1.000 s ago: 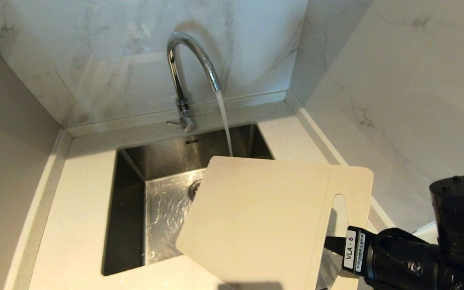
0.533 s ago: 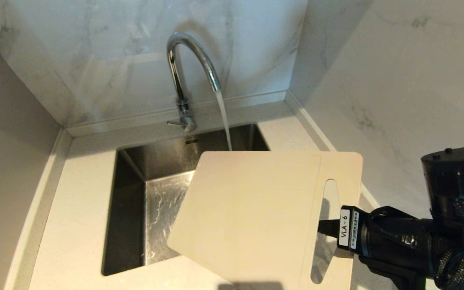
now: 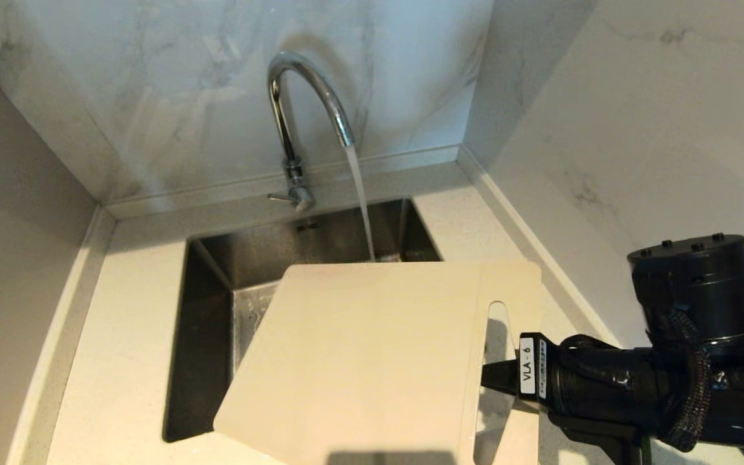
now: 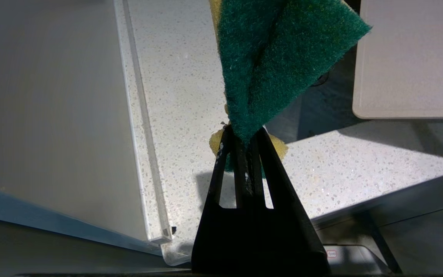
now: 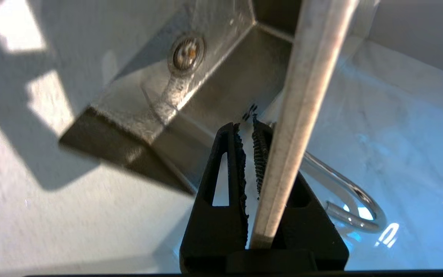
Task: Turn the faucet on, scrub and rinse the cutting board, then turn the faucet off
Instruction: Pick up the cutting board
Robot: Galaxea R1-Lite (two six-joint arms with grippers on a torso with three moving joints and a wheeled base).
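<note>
The cutting board [image 3: 359, 361], cream-white with a handle slot, hangs tilted over the sink [image 3: 204, 323]. My right gripper [image 3: 498, 378] is shut on its handle end, beside the slot. The chrome faucet [image 3: 294, 97] is running, and its stream [image 3: 360, 194] drops out of sight behind the board's far edge. In the right wrist view the board's edge [image 5: 302, 107] runs between the fingers of my right gripper [image 5: 246, 129], with the faucet [image 5: 352, 192] beyond. My left gripper [image 4: 244, 132] is shut on a green and yellow sponge [image 4: 275, 57] above the counter, and the cutting board's corner [image 4: 410, 57] shows beyond it.
Speckled white counter [image 3: 126, 336] surrounds the steel sink, whose drain [image 5: 187, 54] shows in the right wrist view. Marble walls close in behind and on the right [image 3: 637, 129]. A grey side panel [image 3: 10, 258] stands on the left. The faucet's small lever [image 3: 278, 197] points left.
My right arm has swung left, carrying the board left and lower in the head view, further over the sink. Water keeps running.
</note>
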